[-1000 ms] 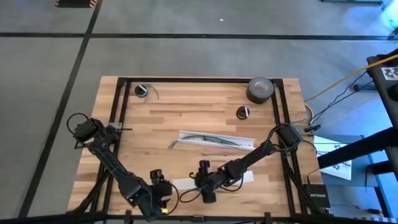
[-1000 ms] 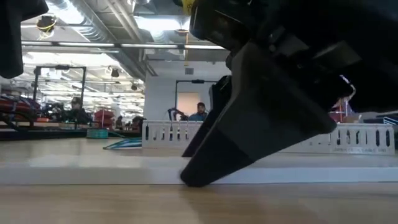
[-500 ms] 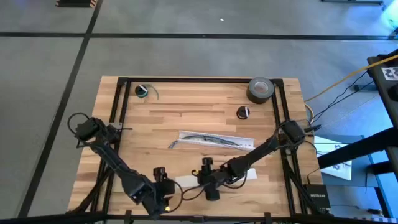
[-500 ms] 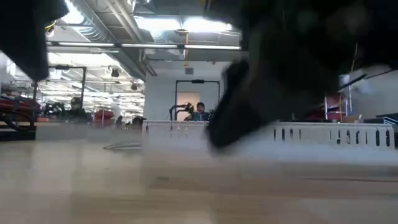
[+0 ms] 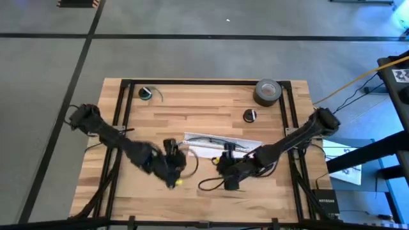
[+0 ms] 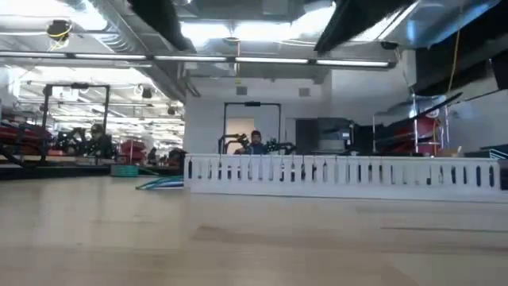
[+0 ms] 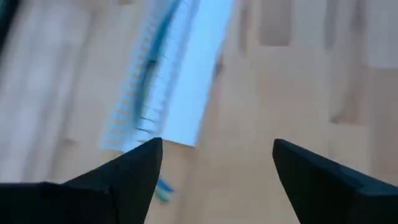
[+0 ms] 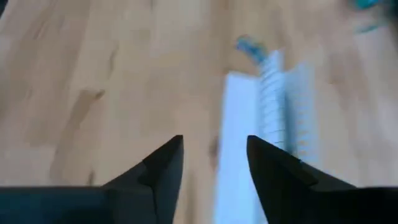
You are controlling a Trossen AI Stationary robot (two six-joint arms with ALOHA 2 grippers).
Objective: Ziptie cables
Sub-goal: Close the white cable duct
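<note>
Hovering over the counter [image 5: 192, 115], my left gripper [image 7: 214, 165] hangs with its fingers [image 7: 134, 171] spread wide and nothing between them, just off the near-left end of the white slotted strip [image 5: 220, 144]. In the high view that gripper [image 5: 174, 160] sits beside the strip's left end, with a small yellow spot showing at its near side. My right gripper [image 8: 211, 165] is also spread and empty, its fingers [image 8: 163, 168] pointing along the wood toward the strip [image 8: 273, 106]; from above it [image 5: 225, 167] lies just in front of the strip's middle, close to the left one. The cables [image 5: 214, 142] lie along the top of the strip, their grey-green strands running its length, with one end splayed out past the strip's left tip, seen as a blue-green wisp in the low view [image 6: 159, 183] and in the left wrist view [image 7: 163, 190]. I cannot make out the ziptie with any certainty. Behind the strip toward the far right corner rests a roll of grey tape [image 5: 268, 92], and nearer the strip a small black round object [image 5: 250, 115]; another small dark round piece [image 5: 146, 93] lies at the far left corner. A person [image 6: 255, 143] shows in the room well beyond the strip.
</note>
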